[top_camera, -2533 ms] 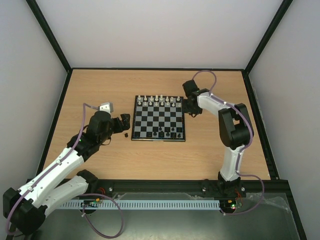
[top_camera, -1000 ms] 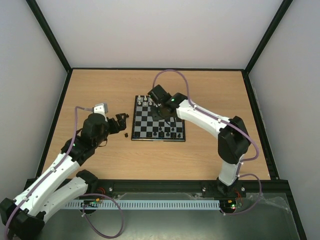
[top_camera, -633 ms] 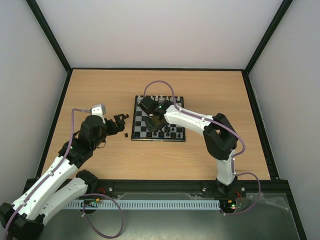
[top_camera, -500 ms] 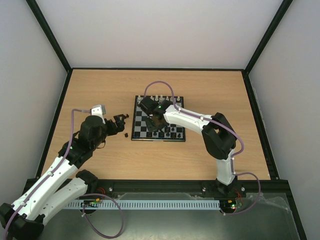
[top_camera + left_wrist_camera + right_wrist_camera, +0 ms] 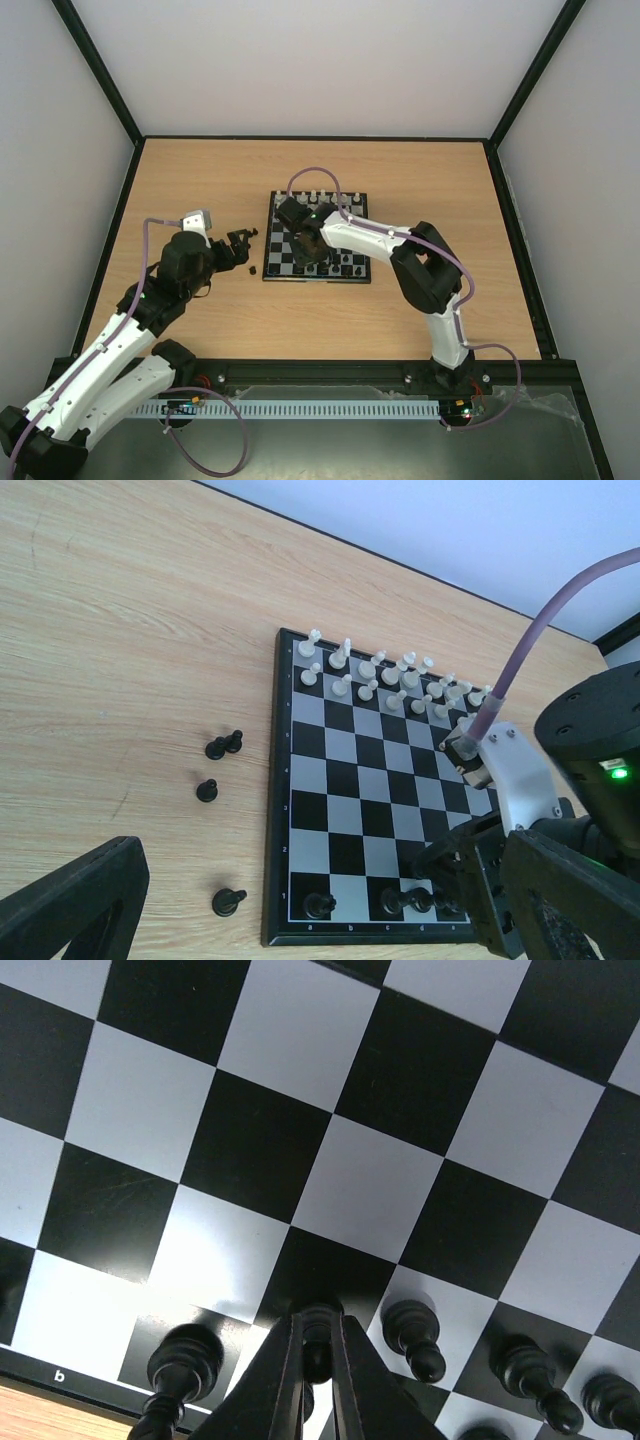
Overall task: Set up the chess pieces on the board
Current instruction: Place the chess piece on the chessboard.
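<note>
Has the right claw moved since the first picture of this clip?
Yes. The right claw went from the board's right edge leftward to its near-left squares, where it pinches a black piece.

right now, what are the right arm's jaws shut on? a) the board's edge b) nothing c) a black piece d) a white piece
c: the right wrist view shows a black chess piece pinched between the right arm's jaws, over the board

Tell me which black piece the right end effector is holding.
The black piece pinched between the right end effector's fingers; the others on the board stand untouched.
</note>
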You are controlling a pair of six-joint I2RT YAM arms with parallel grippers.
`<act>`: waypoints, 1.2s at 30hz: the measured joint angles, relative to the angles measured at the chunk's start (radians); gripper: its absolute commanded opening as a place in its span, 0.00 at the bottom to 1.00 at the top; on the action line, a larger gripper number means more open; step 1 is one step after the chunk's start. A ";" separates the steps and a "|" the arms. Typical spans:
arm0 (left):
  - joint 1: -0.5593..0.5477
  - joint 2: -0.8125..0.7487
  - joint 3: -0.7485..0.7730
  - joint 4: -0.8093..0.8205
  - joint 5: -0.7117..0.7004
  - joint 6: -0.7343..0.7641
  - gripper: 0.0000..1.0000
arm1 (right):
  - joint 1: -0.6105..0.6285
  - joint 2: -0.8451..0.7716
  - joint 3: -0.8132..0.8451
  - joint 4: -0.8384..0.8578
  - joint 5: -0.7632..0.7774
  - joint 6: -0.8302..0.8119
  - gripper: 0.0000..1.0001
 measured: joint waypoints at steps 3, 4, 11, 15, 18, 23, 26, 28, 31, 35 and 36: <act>0.000 0.000 0.000 0.000 0.000 0.000 1.00 | 0.000 0.009 0.001 0.000 0.003 0.000 0.08; 0.000 0.000 0.000 0.000 0.000 0.000 1.00 | 0.000 0.010 0.007 -0.001 0.003 0.000 0.08; 0.000 0.001 -0.003 0.000 0.000 0.000 1.00 | 0.000 0.018 0.047 0.003 0.007 0.000 0.08; 0.000 0.001 -0.008 -0.001 0.000 0.000 0.99 | 0.000 0.019 0.048 0.003 0.009 0.000 0.09; 0.002 0.001 -0.008 0.000 0.000 0.000 0.99 | 0.000 0.021 0.048 0.003 0.011 0.000 0.09; 0.004 0.001 -0.008 0.000 0.000 0.000 1.00 | -0.001 0.023 0.048 0.003 0.018 0.000 0.11; 0.004 0.001 -0.008 0.000 0.000 0.000 1.00 | -0.004 0.024 0.048 0.003 0.018 0.000 0.12; 0.004 0.001 -0.008 0.000 0.000 0.000 0.99 | -0.005 0.025 0.048 0.003 0.018 0.000 0.13; 0.004 0.001 -0.008 0.000 0.000 0.000 0.99 | -0.006 0.026 0.048 0.004 0.018 0.000 0.14; 0.004 0.001 -0.008 0.000 0.000 0.000 0.99 | -0.006 0.032 0.048 0.005 0.017 -0.001 0.18; 0.004 0.001 -0.008 0.000 0.000 0.000 0.99 | -0.006 0.034 0.048 0.005 0.017 -0.001 0.19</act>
